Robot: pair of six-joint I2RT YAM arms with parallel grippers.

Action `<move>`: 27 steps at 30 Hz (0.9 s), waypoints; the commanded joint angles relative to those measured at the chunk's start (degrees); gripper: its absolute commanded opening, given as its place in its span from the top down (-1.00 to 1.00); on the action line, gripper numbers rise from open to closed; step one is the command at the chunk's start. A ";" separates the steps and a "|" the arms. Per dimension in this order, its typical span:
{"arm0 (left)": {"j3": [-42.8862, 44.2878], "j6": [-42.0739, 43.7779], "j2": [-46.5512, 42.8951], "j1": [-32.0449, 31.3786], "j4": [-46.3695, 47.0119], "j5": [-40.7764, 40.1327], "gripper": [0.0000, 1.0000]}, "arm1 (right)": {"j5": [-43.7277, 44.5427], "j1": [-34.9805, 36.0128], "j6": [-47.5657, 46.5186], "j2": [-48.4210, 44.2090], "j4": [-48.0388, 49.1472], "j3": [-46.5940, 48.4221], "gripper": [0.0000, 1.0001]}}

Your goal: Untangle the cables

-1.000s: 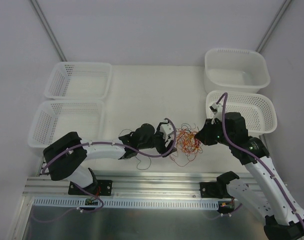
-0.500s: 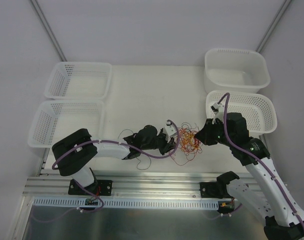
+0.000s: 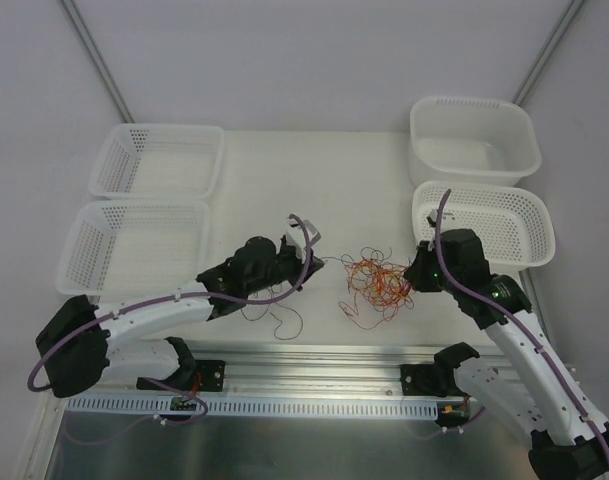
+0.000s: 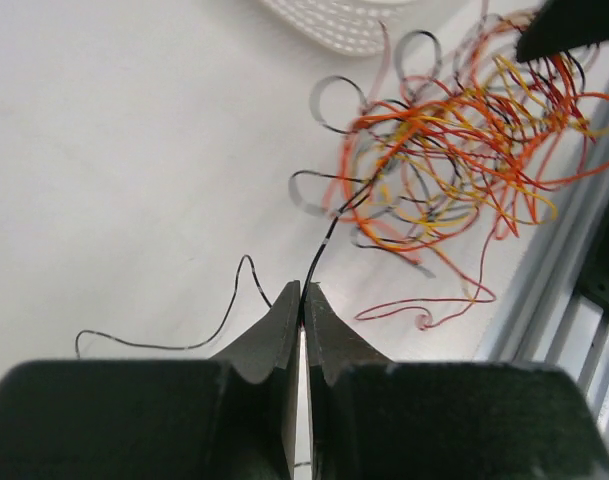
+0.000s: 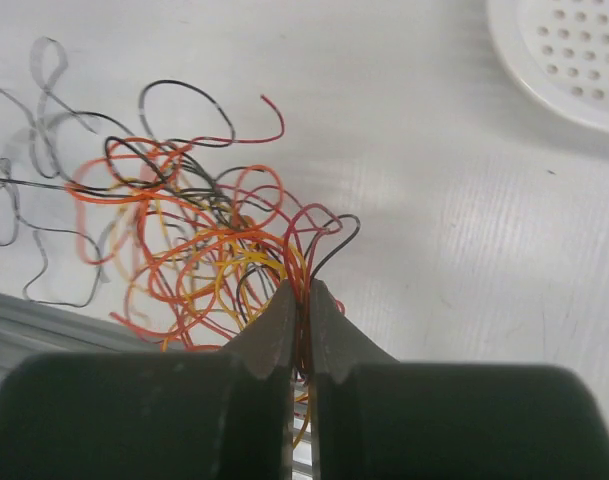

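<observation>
1. Pinching one thin black wire (image 4: 322, 250), the left gripper (image 4: 303, 292) has its two dark fingers pressed together on it. The wire goes almost straight from the fingertips to the right, into the heap of wires.
2. The tangle of hair-thin curly cables (image 3: 376, 282), orange, red, black and pale yellow, hangs above the white table (image 3: 284, 190), held up by the right gripper. It is close to the near edge, between the two grippers.
3. The right gripper (image 5: 302, 292) is at the right side of this tangle. Its fingers are closed on a few strands there, red and orange, with one black loop rising just beside the tips.
4. The tail of the pinched black wire (image 4: 184, 343) lies slack on the table just beside the left fingers, apart from the tangle.
5. Two white perforated plastic baskets stand at the left side, the near left basket (image 3: 84, 262) and the far left basket (image 3: 114, 172) behind it.
6. At the right, a white solid-walled plastic tub (image 3: 474, 160) is far, and a white perforated oval basket (image 3: 529, 240) stands in front of it, just behind the right arm.
</observation>
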 commanded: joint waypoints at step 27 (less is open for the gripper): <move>51.46 -0.98 -21.41 21.71 -53.24 -23.42 1.00 | 14.53 -3.09 10.01 12.07 -2.58 -9.83 0.99</move>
